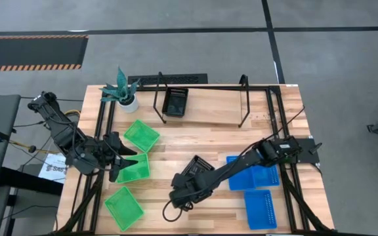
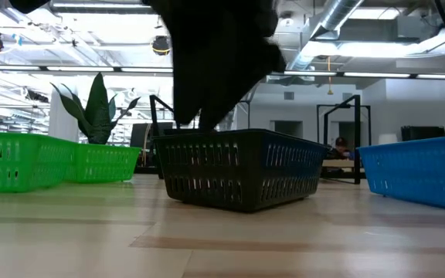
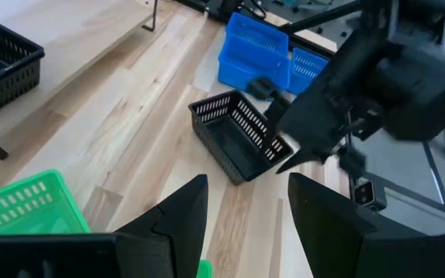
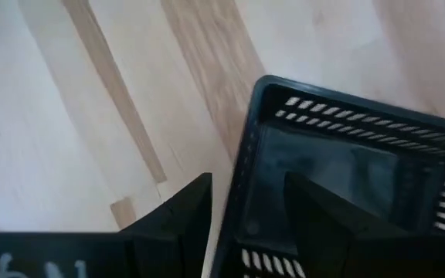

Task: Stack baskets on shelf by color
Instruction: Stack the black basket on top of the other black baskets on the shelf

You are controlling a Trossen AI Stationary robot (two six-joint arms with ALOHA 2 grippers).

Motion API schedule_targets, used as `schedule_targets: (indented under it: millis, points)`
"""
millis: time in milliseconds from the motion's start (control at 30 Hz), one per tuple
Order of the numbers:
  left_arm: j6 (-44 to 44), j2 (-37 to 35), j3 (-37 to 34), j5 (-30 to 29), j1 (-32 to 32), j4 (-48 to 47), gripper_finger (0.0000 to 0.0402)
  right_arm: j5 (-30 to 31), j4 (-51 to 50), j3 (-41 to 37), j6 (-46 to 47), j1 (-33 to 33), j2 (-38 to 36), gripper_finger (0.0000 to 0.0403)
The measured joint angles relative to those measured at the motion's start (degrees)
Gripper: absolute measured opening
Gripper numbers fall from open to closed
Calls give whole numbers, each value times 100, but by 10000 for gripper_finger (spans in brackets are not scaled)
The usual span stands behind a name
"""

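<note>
High view: one black basket (image 1: 175,101) sits on the shelf (image 1: 209,108); green baskets (image 1: 141,135) and blue baskets (image 1: 253,173) wait on the tabletop (image 1: 195,141).

Left wrist view: left pincer (image 3: 246,208) open, empty.

Right wrist view: right pincer (image 4: 247,207) straddles a second black basket's (image 4: 346,177) wall, jaws wide, not visibly clamped.

The left gripper (image 3: 246,212) has its two dark fingers apart, with bare wooden table (image 3: 130,131) between them. Just beyond, toward 12 o'clock, a black basket (image 3: 234,135) sits on the table, and the right gripper (image 3: 288,154) is at its near corner; I cannot tell if it grips the rim. At 1 o'clock are two blue baskets (image 3: 253,50). At 8 o'clock there is a green basket (image 3: 25,205). At 10 o'clock another black basket (image 3: 2,66) rests on the light shelf board (image 3: 76,35).
</note>
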Motion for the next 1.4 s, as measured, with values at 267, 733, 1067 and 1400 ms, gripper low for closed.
schedule_targets:
  millis: [267, 733, 1067, 1400]
  points:
    - [-59, 0, 0, 194, 2, 8, 169, -109, -26, -8, 19, -12, 128, 182]
    - [-24, 0, 0, 141, 2, 7, 169, -216, -380, -4, -45, -89, 213, 20]
    - [19, 0, 0, 189, 2, 4, 169, -316, -603, -8, -632, -178, -452, 8]
    - [497, -1, 0, -243, 1, 7, 169, 982, -529, 2, -2667, -1034, -1819, 5]
